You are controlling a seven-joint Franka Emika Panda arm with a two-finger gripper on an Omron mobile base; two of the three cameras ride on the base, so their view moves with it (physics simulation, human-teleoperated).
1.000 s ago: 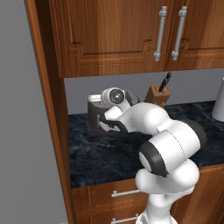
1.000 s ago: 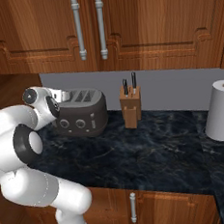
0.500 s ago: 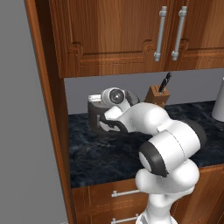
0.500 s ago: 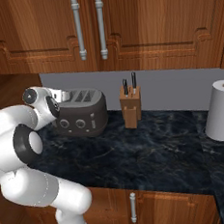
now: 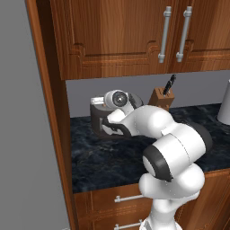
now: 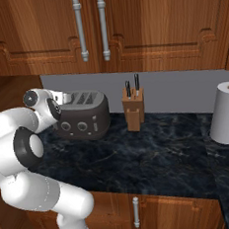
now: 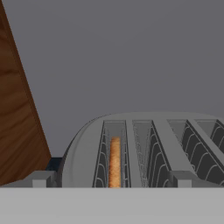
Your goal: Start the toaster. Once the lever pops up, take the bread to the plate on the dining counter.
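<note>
- One relation decides your next move: the toaster lies directly ahead of and below the gripper, so close that in the hand view its silvery slotted top runs right down between the two fingertips.
- You have the jaws spread as wide as they go, the left tip off the toaster's left edge and the right tip over its slotted top, and nothing is held between them.
- You can see the bread as a thin orange-tan edge standing upright in the left-most slot, sunk below the rim, slightly left of the midline between the tips.
- Its long axis runs away from the hand, along the slot, and the slots themselves run lengthwise ahead of you rather than across.
- From the right base view, the toaster sits on the cabinet-backed black counter, near its left end, with the wooden knife block just beside it to the right and a paper towel roll well apart at the far right.
- From the left base view, the arm's hand sits hard against the toaster's end, hiding most of it.
- You cannot make out the lever from these views, so whether it is up or down is not something to judge here.
- My reading is that the start step is in hand: expect to wait still over the toaster, then go in along the slot line for the slice.
</note>
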